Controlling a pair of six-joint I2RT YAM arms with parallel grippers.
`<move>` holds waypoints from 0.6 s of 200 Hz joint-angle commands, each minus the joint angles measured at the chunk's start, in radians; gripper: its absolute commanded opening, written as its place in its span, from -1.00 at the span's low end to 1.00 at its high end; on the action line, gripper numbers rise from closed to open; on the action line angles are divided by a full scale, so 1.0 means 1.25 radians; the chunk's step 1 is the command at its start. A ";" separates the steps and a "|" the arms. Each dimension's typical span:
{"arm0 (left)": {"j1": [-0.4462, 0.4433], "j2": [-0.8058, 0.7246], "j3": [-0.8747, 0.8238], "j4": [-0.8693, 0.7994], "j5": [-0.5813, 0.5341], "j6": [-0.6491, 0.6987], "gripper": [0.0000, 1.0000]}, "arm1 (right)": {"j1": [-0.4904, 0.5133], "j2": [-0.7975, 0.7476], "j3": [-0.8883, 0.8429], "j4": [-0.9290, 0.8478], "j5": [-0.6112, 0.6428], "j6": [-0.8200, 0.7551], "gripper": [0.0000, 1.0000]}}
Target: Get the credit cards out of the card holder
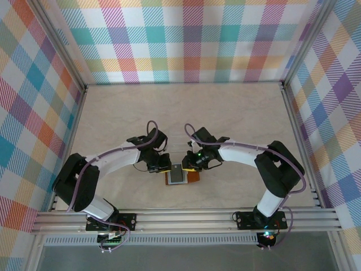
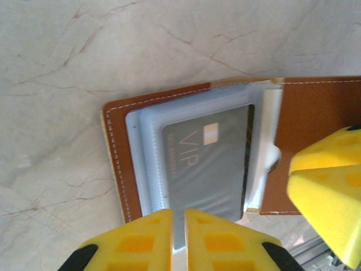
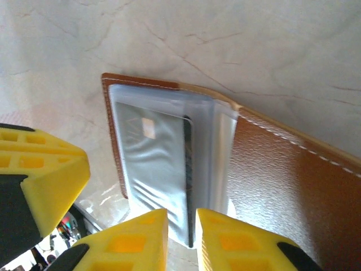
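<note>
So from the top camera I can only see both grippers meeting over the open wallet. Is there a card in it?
Observer: Yes. The left wrist view shows a grey credit card marked VIP, with a chip, inside a clear pocket of the card holder.
Operator: Has the left gripper got anything?
Observer: Its fingers stand almost together, not yet closed, over the pocket's near edge.
Operator: And the other arm?
Observer: In the right wrist view the card's dark edge runs down into the narrow gap of the right gripper. I cannot tell whether it is gripped.
</note>
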 commanded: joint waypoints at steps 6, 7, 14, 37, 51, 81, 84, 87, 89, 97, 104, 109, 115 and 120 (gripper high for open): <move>-0.001 0.046 0.010 -0.010 0.019 0.010 -0.72 | 0.000 0.033 0.042 -0.006 -0.030 -0.013 -0.51; -0.001 0.047 0.010 -0.009 0.019 0.011 -0.72 | 0.000 0.035 0.042 -0.007 -0.030 -0.014 -0.50; -0.002 0.056 0.008 -0.004 0.020 0.012 -0.72 | 0.000 0.042 0.047 -0.013 -0.029 -0.019 -0.49; -0.002 0.092 -0.001 0.011 0.012 0.016 -0.72 | 0.000 0.065 0.059 -0.030 -0.023 -0.031 -0.45; -0.002 0.115 -0.003 0.011 0.008 0.020 -0.75 | 0.000 0.074 0.062 -0.038 -0.015 -0.033 -0.49; -0.004 0.123 -0.019 0.006 -0.005 0.028 -0.79 | 0.000 0.087 0.062 -0.057 0.018 -0.042 -0.54; -0.004 0.123 -0.019 0.005 -0.006 0.028 -0.79 | 0.000 0.089 0.061 -0.057 0.018 -0.041 -0.54; -0.004 0.123 -0.020 0.005 -0.007 0.028 -0.80 | 0.000 0.091 0.060 -0.056 0.017 -0.041 -0.54; -0.003 0.122 -0.021 0.004 -0.007 0.029 -0.80 | 0.000 0.093 0.060 -0.055 0.016 -0.041 -0.54; -0.004 0.121 -0.022 0.002 -0.007 0.030 -0.80 | 0.000 0.098 0.059 -0.052 0.010 -0.039 -0.55; -0.004 0.119 -0.025 0.001 -0.009 0.031 -0.81 | 0.001 0.101 0.057 -0.049 0.008 -0.037 -0.55; -0.003 0.120 -0.026 0.001 -0.009 0.031 -0.81 | 0.001 0.103 0.056 -0.047 0.009 -0.036 -0.56; -0.004 0.118 -0.027 0.002 -0.008 0.031 -0.81 | 0.001 0.105 0.054 -0.045 0.009 -0.035 -0.56; -0.004 0.117 -0.030 0.003 -0.007 0.029 -0.81 | 0.001 0.106 0.054 -0.041 0.007 -0.033 -0.56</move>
